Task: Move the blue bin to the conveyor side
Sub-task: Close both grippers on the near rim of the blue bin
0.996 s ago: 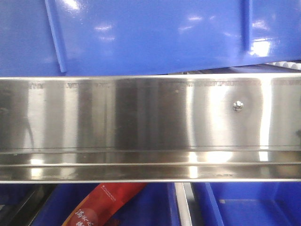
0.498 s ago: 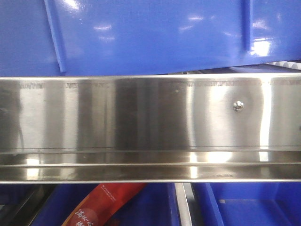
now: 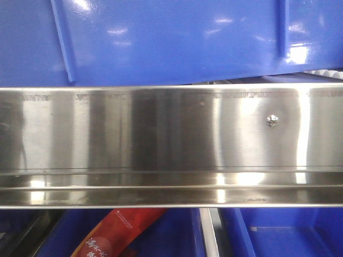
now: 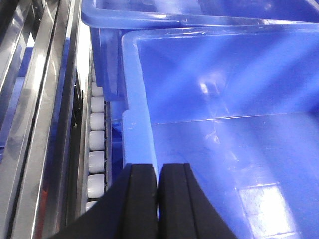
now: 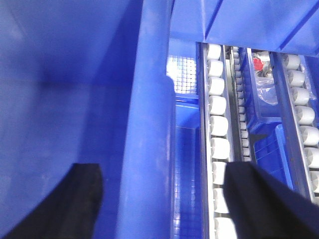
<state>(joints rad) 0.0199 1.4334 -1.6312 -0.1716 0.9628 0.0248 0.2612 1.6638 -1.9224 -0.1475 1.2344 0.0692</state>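
Black-padded left gripper (image 4: 158,174), lower centre, is all but closed, pinching the near rim of the blue bin (image 4: 224,99). Right gripper (image 5: 162,172) gapes wide, straddling the rim at frame centre and gripping nothing. Beyond, at right, run white rollers (image 4: 97,144). The transfer appears outstanding, with only one hold secured.

Glossy blue bin (image 4: 214,74), empty, upright, thick rim, beside white rollers (image 4: 97,142)
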